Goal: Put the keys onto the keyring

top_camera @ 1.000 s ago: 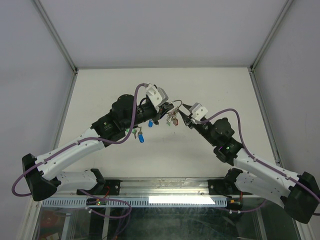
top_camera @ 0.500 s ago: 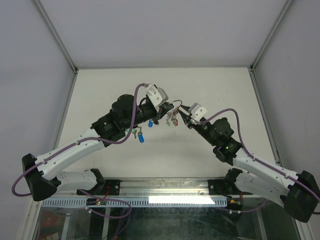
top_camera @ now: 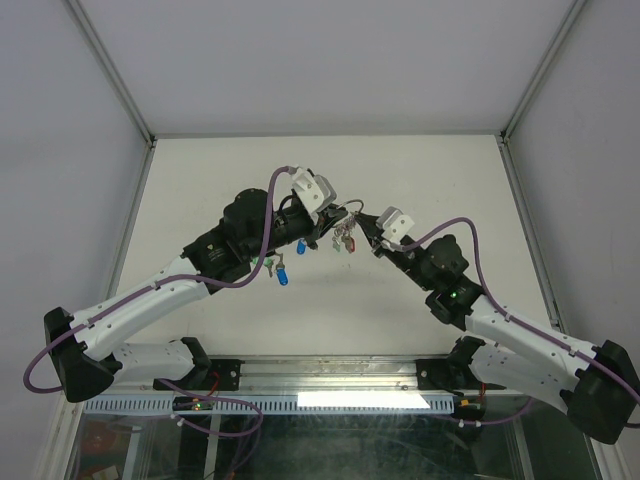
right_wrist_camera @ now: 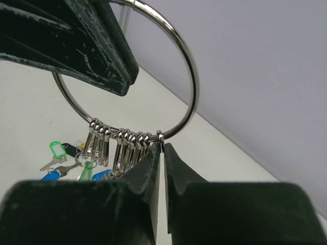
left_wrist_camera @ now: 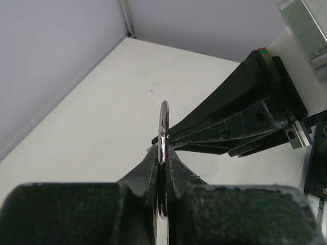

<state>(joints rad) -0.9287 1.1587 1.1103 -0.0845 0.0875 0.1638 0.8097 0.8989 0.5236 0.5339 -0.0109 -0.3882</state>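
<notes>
On the left side of the white table point(top_camera: 200, 180) some loose keys lie flat. I can see a green key point(top_camera: 270, 265) and, just beside it, a blue key point(top_camera: 285, 275). They are not on the ring yet, so that part of the job is left to do.

Next comes my left gripper point(left_wrist_camera: 162, 153). It is squeezed tight on the keyring point(left_wrist_camera: 163, 117) and holds it up in the air, above the table, standing on its thin edge.

A bunch of hanging keys point(top_camera: 347, 240) dangles from the bottom of the ring. Their little loops point(right_wrist_camera: 120, 140) sit side by side on the wire, so I think part of the job is done.

On the right is my right gripper point(right_wrist_camera: 161, 148). Its two fingers are very close together, with only a thin crack between them. Their tips are right under the ring, next to the little loops. I cannot tell if they pinch the wire or only touch it.

I think I am about halfway. The ring must be opened and the loose keys picked up and slid on.
</notes>
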